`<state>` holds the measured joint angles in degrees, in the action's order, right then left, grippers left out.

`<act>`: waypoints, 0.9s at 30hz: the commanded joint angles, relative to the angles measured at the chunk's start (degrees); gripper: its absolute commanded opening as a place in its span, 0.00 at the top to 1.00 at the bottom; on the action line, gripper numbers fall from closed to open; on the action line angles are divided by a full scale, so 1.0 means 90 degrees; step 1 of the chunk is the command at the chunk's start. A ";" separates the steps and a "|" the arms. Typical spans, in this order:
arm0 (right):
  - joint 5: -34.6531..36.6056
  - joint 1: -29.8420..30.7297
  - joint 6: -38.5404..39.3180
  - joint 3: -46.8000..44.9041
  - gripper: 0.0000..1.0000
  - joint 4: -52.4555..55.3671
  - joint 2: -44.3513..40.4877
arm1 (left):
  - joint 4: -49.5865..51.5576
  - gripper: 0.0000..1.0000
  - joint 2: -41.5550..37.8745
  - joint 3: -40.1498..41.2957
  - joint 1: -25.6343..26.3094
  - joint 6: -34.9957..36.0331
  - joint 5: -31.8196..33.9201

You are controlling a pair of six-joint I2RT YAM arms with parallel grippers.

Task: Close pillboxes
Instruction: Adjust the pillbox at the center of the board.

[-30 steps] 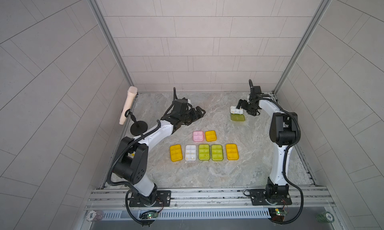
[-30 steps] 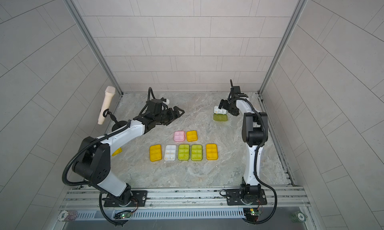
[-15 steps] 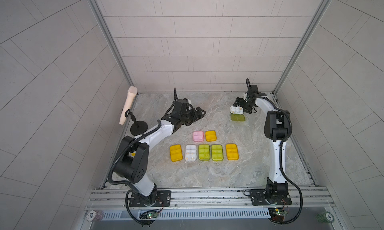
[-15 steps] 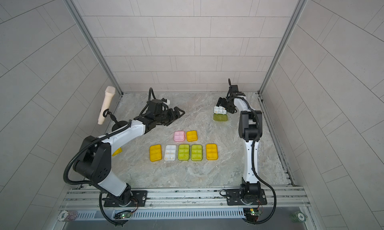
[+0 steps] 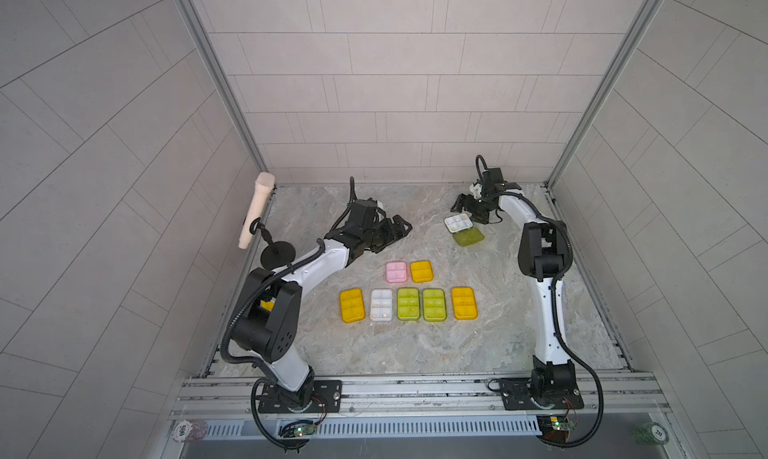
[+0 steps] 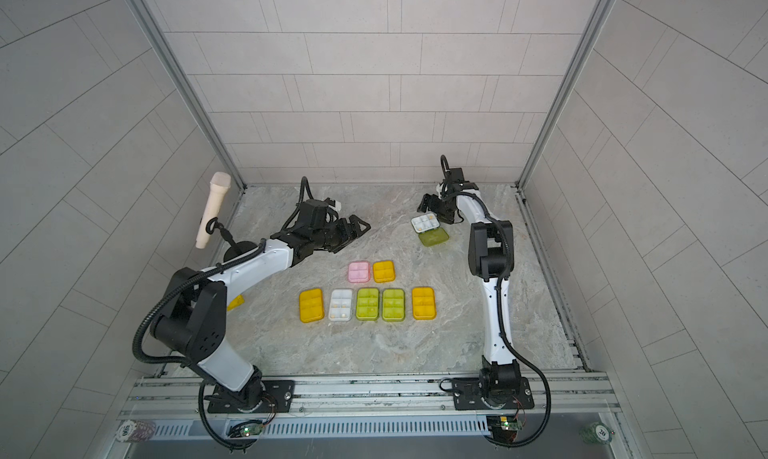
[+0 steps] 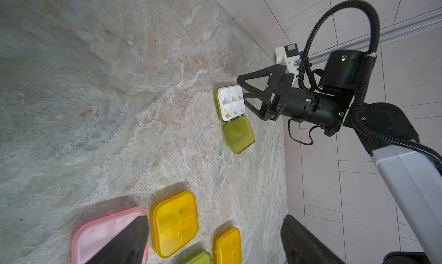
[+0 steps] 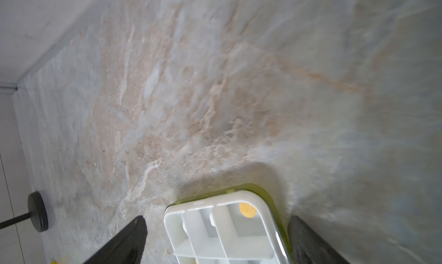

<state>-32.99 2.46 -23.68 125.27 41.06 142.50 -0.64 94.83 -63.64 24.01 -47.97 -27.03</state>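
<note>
Am keeping right jaws spread, open pillbox (image 8: 215, 229) between them, pushing and turning it leftward across the table; left jaws spread, empty.

Seven closed pillboxes (image 5: 407, 304) in rows, yellow-green pillbox (image 5: 458, 223) open

Walls (image 5: 395, 83): pale grey rectangular tiles on three sides.
Corner posts (image 5: 220, 83): two aluminium profiles at the back corners.
Table (image 5: 415, 353): beige-grey marbled stone surface.
Front rail (image 5: 415, 388): ribbed aluminium.
Light: soft, even.
</note>
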 commanded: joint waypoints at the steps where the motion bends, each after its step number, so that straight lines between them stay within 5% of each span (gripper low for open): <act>1: -0.0447 0.0224 0.0630 0.0301 0.07 0.0644 0.0246 | -0.0100 0.09 0.0058 -0.0105 -0.0031 0.0088 -0.0054; 17: -0.1504 0.0711 0.1882 0.0365 0.10 0.1497 -0.0032 | -0.0196 0.11 0.0351 -0.0166 -0.0031 0.0130 -0.0249; 27: -0.1146 0.1086 0.2053 0.0177 0.11 0.1661 -0.0441 | -0.0376 0.11 0.0541 -0.0164 -0.0031 0.0154 -0.0326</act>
<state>-44.58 11.68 -7.42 127.44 54.72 143.41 -2.13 98.80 -63.66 24.01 -47.09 -29.15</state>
